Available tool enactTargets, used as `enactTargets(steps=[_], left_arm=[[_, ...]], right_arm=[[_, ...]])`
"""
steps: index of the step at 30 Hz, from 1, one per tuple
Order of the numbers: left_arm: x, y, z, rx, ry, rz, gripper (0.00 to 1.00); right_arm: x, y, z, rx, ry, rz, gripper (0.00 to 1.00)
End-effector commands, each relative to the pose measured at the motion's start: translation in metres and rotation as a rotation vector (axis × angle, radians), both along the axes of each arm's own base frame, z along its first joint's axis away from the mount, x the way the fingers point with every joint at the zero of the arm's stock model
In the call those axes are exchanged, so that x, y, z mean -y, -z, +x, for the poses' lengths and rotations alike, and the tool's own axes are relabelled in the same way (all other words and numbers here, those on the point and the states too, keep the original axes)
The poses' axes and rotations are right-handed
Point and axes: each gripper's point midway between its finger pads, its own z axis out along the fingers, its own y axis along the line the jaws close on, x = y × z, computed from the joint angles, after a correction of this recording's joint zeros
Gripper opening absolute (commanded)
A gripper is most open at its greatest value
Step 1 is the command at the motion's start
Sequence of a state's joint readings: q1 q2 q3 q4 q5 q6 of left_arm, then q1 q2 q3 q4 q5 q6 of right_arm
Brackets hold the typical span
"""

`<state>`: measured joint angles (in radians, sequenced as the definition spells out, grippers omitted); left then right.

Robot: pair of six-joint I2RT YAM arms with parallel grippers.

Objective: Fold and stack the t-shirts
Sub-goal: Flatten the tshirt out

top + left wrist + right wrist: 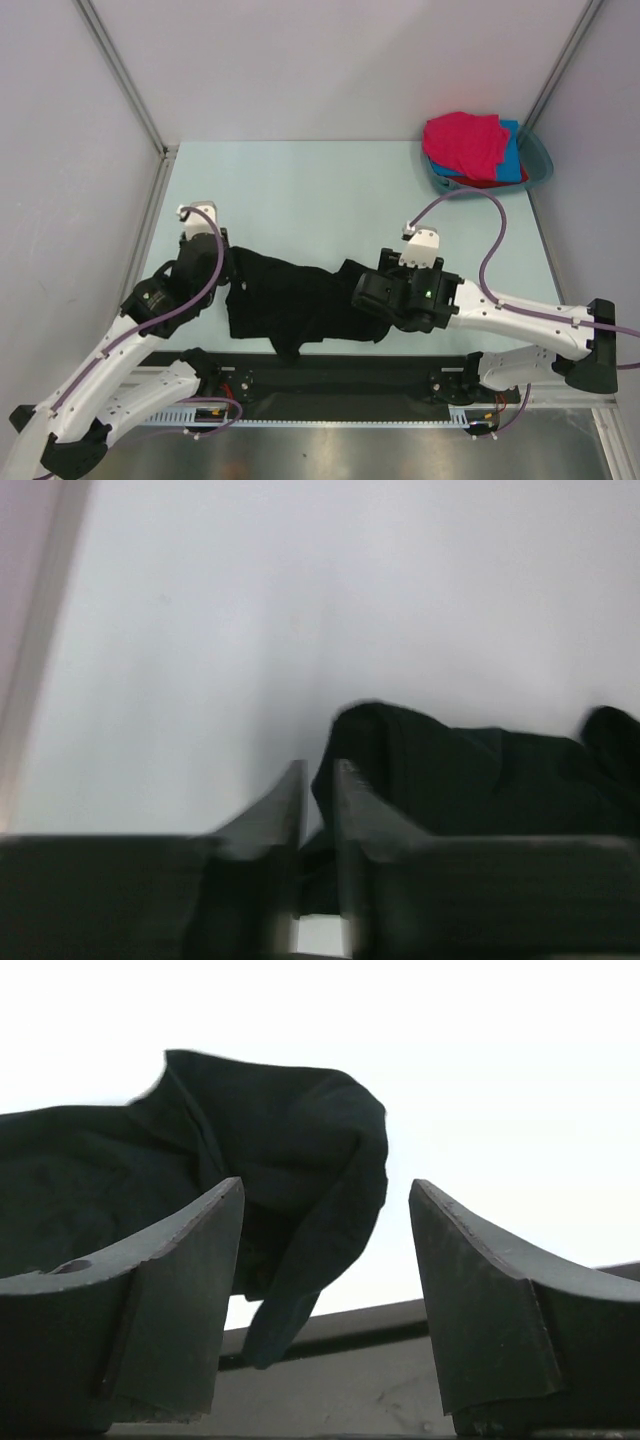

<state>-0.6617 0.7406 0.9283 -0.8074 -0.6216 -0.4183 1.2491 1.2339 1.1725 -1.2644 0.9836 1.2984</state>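
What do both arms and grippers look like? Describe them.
The left arm and right arm have white shells, black joints and lilac cables looping along them. The left gripper and right gripper have dark wedge-shaped fingers.

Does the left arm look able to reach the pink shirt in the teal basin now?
Probably not. The pink shirt lies in the teal basin in the far right corner; the left arm is at the left end of the black shirt, with the right arm between them.
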Motion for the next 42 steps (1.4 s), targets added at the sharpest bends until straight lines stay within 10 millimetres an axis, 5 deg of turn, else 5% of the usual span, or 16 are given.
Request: enactTargets(steps=[1, 3, 6, 9, 17, 24, 28, 32, 42], left_arm=[[-0.035, -0.036, 0.002, 0.101, -0.172, 0.052, 0.56], [-0.036, -0.041, 0.001, 0.11, -0.183, 0.042, 0.99], [-0.021, -0.037, 0.005, 0.1, -0.126, -0.002, 1.0], [0.018, -0.025, 0.009, 0.058, 0.035, -0.1, 1.0], [0.112, 0.026, -0.006, -0.085, 0.319, -0.487, 0.77], [0.105, 0.093, -0.03, -0.198, 0.168, -0.653, 0.73], [0.093, 0.11, -0.041, -0.211, 0.103, -0.66, 0.73], [0.08, 0.143, -0.048, -0.278, 0.006, -0.607, 0.71], [0.061, 0.187, -0.071, -0.409, -0.124, -0.418, 0.65]], right_arm=[[-0.016, -0.01, 0.011, 0.073, -0.058, 0.016, 0.72], [-0.018, -0.004, 0.01, 0.06, -0.074, 0.014, 0.73], [-0.023, -0.003, 0.011, 0.062, -0.089, 0.021, 0.74], [-0.026, -0.002, 0.014, 0.062, -0.1, 0.011, 0.75], [-0.029, 0.006, 0.024, 0.046, -0.129, 0.014, 0.76], [-0.029, 0.009, 0.029, 0.039, -0.139, 0.016, 0.76], [-0.034, 0.014, 0.033, 0.024, -0.153, 0.021, 0.76], [-0.039, 0.015, 0.037, 0.016, -0.165, 0.021, 0.76], [-0.034, 0.019, 0.038, 0.004, -0.158, 0.007, 0.76]])
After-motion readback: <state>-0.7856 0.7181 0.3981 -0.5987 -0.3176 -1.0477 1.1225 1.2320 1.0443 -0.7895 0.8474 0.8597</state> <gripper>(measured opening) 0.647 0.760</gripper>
